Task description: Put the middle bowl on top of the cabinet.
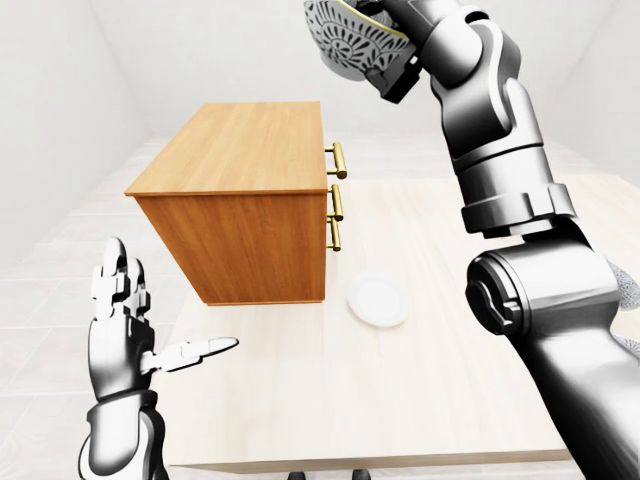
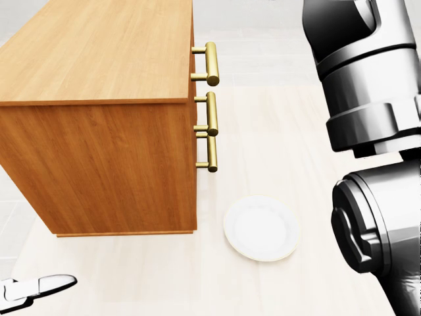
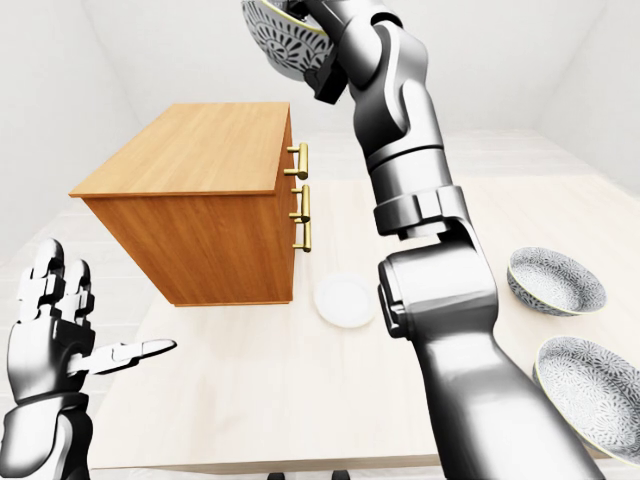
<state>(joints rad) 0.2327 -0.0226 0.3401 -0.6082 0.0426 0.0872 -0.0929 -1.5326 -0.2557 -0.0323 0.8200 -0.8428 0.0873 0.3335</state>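
Observation:
My right hand (image 1: pixel 385 55) is raised high at the top of the eye views, shut on a grey patterned bowl (image 1: pixel 345 35) with a yellow-green rim, tilted on its side. The bowl hangs above and just right of the wooden cabinet (image 1: pixel 235 205), which stands on the pale table (image 1: pixel 420 390) and has gold handles (image 2: pixel 209 108) on its right face. My left hand (image 1: pixel 135 320) stands open at the lower left, fingers spread and thumb pointing right, clear of everything.
A small white plate (image 2: pixel 261 228) lies on the table just right of the cabinet's base. Two more grey patterned bowls (image 3: pixel 555 280) (image 3: pixel 592 385) sit at the table's right side. My right arm (image 3: pixel 440 300) crosses the middle of the views.

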